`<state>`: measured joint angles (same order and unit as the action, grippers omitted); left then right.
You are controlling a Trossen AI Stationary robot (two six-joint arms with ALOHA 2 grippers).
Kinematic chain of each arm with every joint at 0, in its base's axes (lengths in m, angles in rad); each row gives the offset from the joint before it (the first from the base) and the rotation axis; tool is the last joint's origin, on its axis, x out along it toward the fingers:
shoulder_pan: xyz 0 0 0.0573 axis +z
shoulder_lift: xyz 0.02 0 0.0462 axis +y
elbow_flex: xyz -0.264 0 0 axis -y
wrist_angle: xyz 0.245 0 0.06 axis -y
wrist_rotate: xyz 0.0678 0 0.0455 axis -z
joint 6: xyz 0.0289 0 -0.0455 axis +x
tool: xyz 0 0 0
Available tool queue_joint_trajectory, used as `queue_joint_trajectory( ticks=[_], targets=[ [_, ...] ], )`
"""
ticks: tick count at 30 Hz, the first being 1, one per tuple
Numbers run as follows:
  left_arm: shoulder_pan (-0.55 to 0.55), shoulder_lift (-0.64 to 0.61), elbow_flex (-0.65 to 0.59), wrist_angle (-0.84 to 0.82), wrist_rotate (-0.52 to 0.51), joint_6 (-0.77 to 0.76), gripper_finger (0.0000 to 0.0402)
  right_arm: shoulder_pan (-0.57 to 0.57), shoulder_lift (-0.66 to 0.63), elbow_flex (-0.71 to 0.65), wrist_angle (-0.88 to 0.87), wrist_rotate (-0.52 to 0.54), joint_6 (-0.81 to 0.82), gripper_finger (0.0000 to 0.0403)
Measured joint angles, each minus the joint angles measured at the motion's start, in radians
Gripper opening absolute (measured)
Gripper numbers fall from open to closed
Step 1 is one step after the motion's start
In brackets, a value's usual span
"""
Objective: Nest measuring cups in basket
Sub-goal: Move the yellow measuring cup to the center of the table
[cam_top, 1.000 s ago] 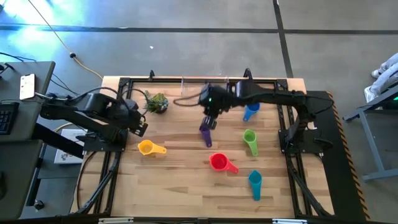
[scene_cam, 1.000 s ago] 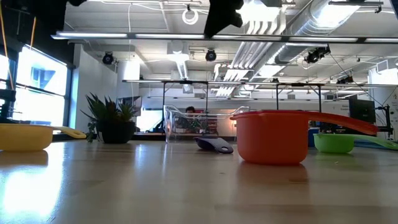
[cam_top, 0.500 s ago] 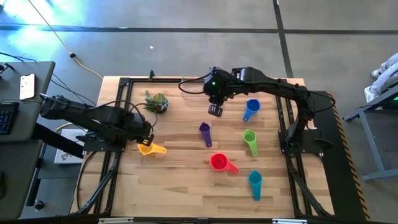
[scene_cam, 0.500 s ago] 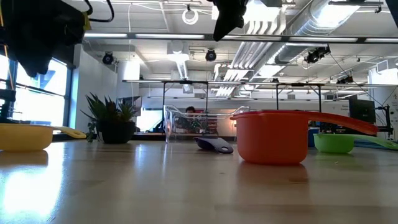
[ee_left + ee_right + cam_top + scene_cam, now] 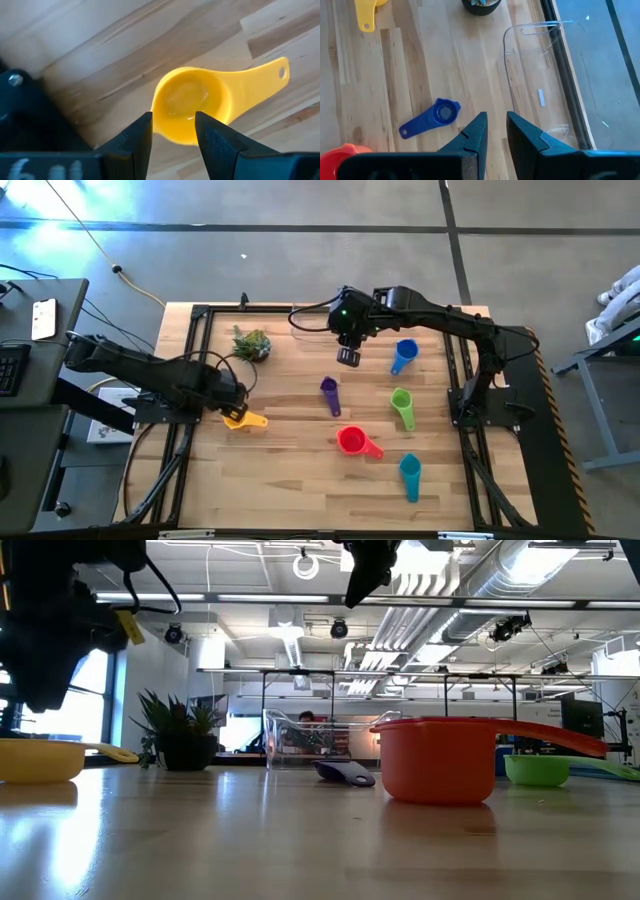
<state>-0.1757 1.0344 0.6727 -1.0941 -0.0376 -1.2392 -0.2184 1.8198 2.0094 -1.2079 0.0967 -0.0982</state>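
My left gripper is open and hovers just above the yellow cup. Its fingers stand over the near rim of the bowl, clear of it in the low view. My right gripper is empty, its fingers a narrow gap apart, high over the table between the purple cup and the clear basket. The blue, green, red and teal cups lie on the table. No orange cup shows.
A small potted plant stands at the far left, beside the basket. The basket sits at the table's far edge and holds no cup. Bare wood lies along the near edge and between the yellow and red cups.
My left gripper has moved toward the table's near edge and down, and now stands over the yellow cup. My right gripper has drawn back from above the purple cup toward the far edge, then kept still. The cups have not moved.
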Motion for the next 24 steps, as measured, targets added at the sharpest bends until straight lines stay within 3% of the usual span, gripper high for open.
queue_joint_trajectory(
  ticks=[9,24],
  targets=[
    [0.053,0.055,-0.058,0.048,-0.027,0.031,0.0136,0.0,0.0,0.0,0.001,0.0,0.011,0.0064],
    [0.133,0.201,-0.057,0.134,0.015,0.225,0.0133,0.0,0.0,0.0,0.0,0.0,0.074,0.0064]
  ],
)
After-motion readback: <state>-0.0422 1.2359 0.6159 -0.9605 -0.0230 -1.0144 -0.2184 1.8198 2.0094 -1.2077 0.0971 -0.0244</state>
